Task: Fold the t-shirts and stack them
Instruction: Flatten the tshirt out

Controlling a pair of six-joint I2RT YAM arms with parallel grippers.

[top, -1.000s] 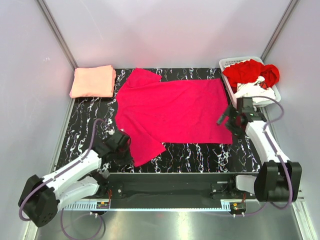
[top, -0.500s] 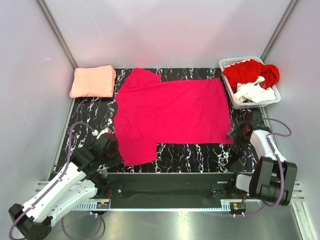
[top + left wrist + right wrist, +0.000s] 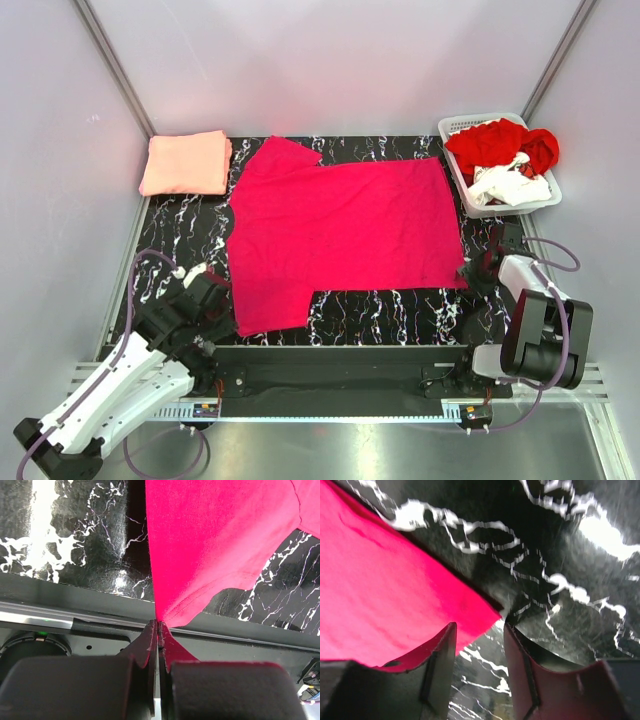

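The magenta t-shirt lies spread flat on the black marbled table. My left gripper is shut on the hem of its near-left sleeve; in the left wrist view the jaws pinch the cloth, which pulls to a point at the table's front edge. My right gripper is open at the shirt's near-right corner; in the right wrist view the fingers stand apart just short of that corner. A folded salmon t-shirt lies at the far left. A red t-shirt and a white one lie in the basket.
A white slatted basket stands at the far right corner. A dark metal rail runs along the table's front edge, just under my left gripper. Pale enclosure walls and angled posts surround the table.
My left arm has drawn back toward the near left with the sleeve, pulling it straighter. My right arm has dropped from beside the basket to the shirt's near-right corner.
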